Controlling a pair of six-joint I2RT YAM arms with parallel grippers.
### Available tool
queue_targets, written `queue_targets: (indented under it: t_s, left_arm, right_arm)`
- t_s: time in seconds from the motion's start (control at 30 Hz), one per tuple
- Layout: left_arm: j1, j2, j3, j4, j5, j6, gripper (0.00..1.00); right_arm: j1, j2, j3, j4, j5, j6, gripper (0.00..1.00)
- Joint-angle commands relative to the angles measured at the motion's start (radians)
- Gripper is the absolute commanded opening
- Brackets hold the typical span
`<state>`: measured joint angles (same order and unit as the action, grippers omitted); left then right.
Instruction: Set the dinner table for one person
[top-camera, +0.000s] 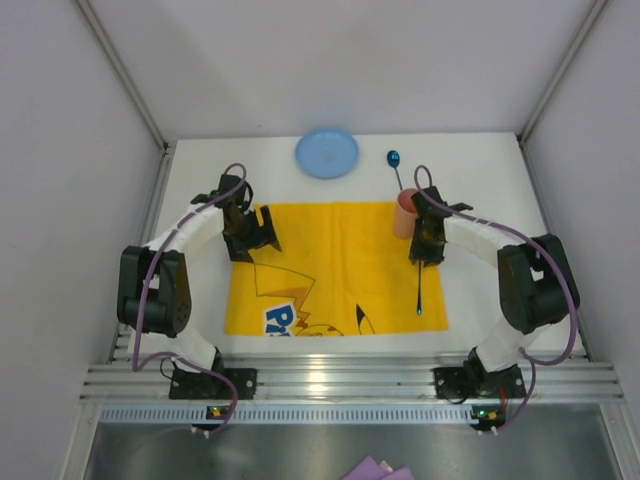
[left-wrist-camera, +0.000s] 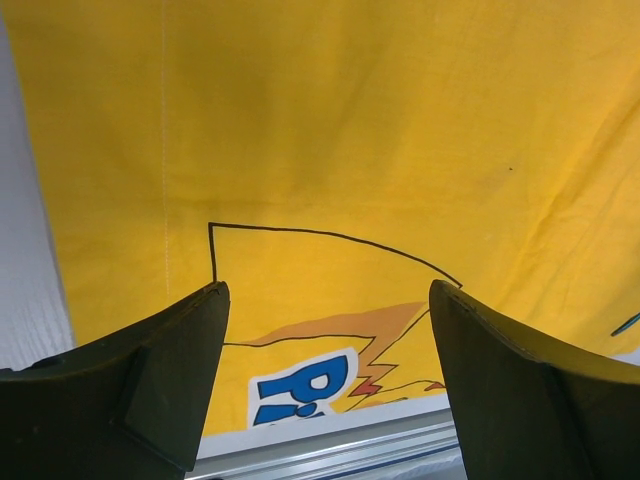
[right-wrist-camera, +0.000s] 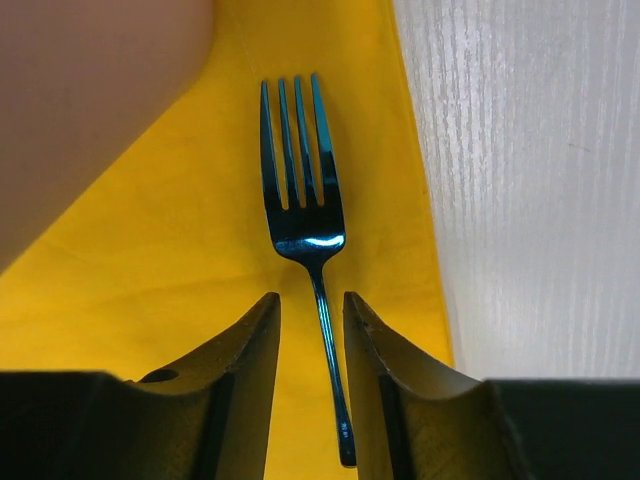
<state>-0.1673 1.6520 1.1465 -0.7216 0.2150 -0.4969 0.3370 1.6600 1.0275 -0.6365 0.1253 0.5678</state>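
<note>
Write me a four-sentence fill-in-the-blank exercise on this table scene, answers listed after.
1. The right pincer straddles the handle of the ____.
2. That utensil lies on the ____ placemat.
3. Near the dinner table's far edge, beside the spoon, sits a blue ____.
4. The left pincer hangs over the placemat with its jaws ____.
Missing words: fork; yellow; plate; open.

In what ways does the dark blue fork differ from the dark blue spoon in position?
The shiny dark blue metal fork lies on the yellow cloth placemat; the shiny dark blue metal spoon lies on the bare white tabletop. The fork's handle runs inside the right claw; the spoon lies free, behind the pink cup. Both lie flat.
</note>
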Motion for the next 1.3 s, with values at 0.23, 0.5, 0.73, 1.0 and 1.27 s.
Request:
queue_targets:
  t_s: [0.23, 0.5, 0.73, 1.0, 1.27]
  left_arm:
    - [-0.003, -0.015, 0.045, -0.025, -0.032, 0.023, 0.86]
    - [-0.005, -0.004, 0.035, -0.010, -0.009, 0.020, 0.86]
    - [-0.005, -0.008, 0.025, 0.005, 0.012, 0.014, 0.86]
    - [-0.005, -0.018, 0.016, 0.022, 0.021, 0.009, 0.86]
    - [-0.005, -0.049, 0.009, 0.025, 0.015, 0.006, 0.86]
  right_arm:
    - [0.005, 0.058, -0.059, 0.031, 0.000, -0.022, 0.25]
    - [0.025, 0.035, -0.080, 0.015, 0.023, -0.023, 0.00]
    - [0.056, -0.057, 0.050, -0.130, 0.086, -0.008, 0.00]
    - [0.102, -0.098, 0.298, -0.377, 0.177, 0.017, 0.00]
    - [0.212, -0.074, 0.620, -0.606, 0.240, 0.066, 0.00]
